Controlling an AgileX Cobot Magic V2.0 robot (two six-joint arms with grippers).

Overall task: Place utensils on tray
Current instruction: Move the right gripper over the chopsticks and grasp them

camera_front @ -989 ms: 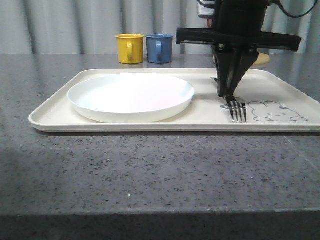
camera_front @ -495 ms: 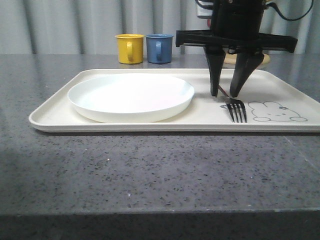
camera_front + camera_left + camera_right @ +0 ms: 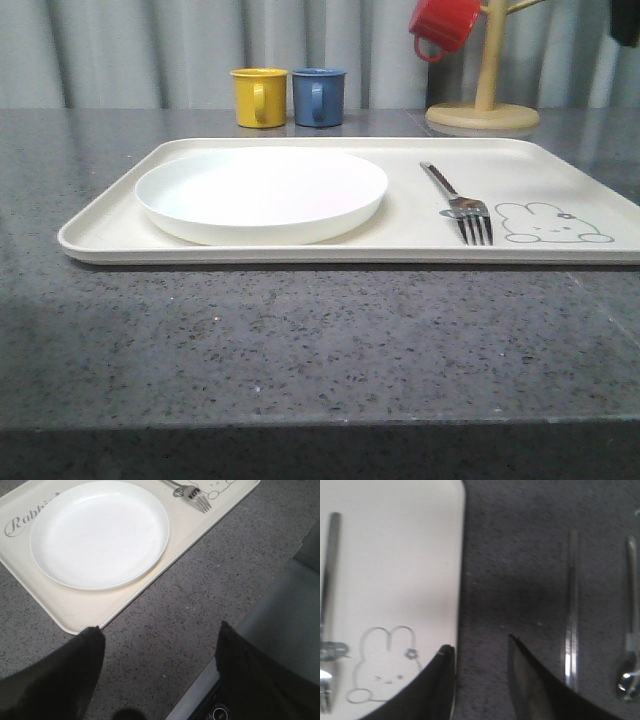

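Right hand (image 3: 479, 680) now clear of the fork (image 3: 458, 202), jaws apart and empty, no longer over the tray (image 3: 100, 232) as half a second back; seen hanging above the tray's edge and the bare bench (image 3: 520, 555). Fork released, lying flat on the tray between the white plate (image 3: 262, 192) and the rabbit drawing (image 3: 548, 222), tines toward the front rim, apart from the plate. Plate sitting on the tray's left half, untouched. So fork step done: two items on the tray. Still off the tray on the bench, well to the tray's right: knife (image 3: 571, 610) and, just beyond it, spoon (image 3: 630, 630), lying roughly parallel. Likely next: right hand over to the knife, thin and flat, probably tricky to pinch off the surface. Left hand (image 3: 155, 680) spread open, empty, hovering near the tray's front corner. Yellow mug (image 3: 259, 96), blue mug (image 3: 319, 95) behind the tray, red mug (image 3: 444, 24) on a wooden stand (image 3: 484, 100).
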